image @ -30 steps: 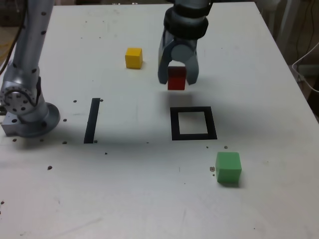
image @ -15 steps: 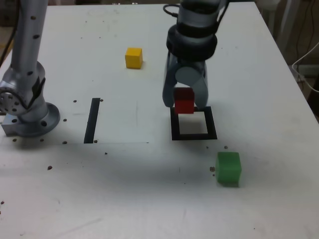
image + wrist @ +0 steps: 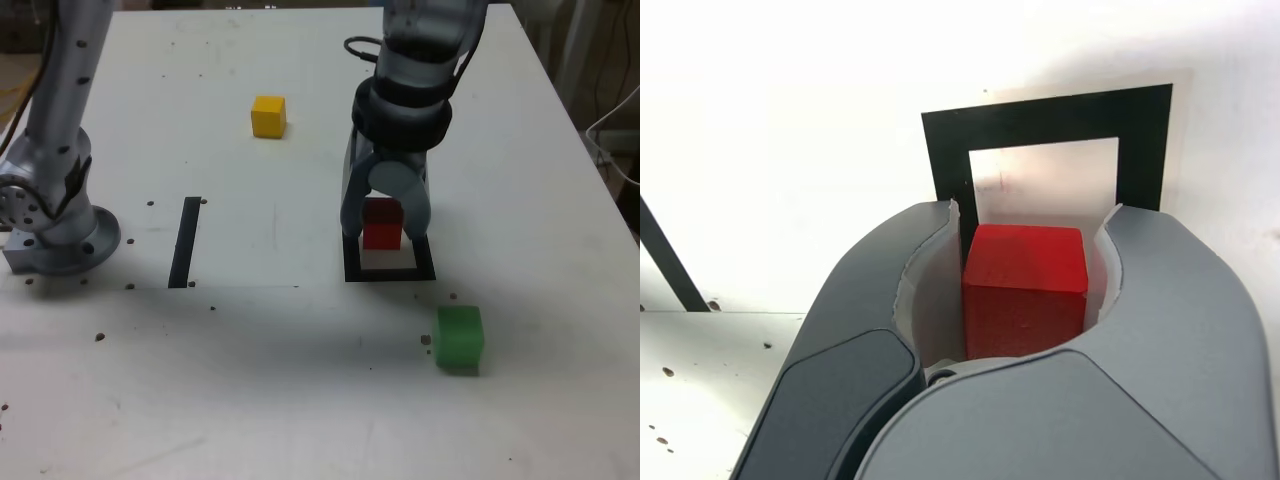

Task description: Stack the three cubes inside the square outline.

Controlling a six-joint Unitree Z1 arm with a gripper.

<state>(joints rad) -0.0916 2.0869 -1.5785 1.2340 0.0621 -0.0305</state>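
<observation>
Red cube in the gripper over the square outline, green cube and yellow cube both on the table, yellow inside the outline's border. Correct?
Not quite: the exterior view shows the yellow cube well outside the square outline.

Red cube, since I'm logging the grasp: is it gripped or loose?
Gripped: in the wrist view the red cube sits between both fingers of the gripper.

Robotics test bench, most likely in a lab

A jointed arm [image 3: 405,100] reaches over a broad white tabletop [image 3: 150,370] speckled with dark holes and marked with a black square outline [image 3: 388,274] and a black strip [image 3: 185,242]; small coloured cubes sit around it, and a loose pale cable [image 3: 612,165] hangs beside the table's edge.
</observation>
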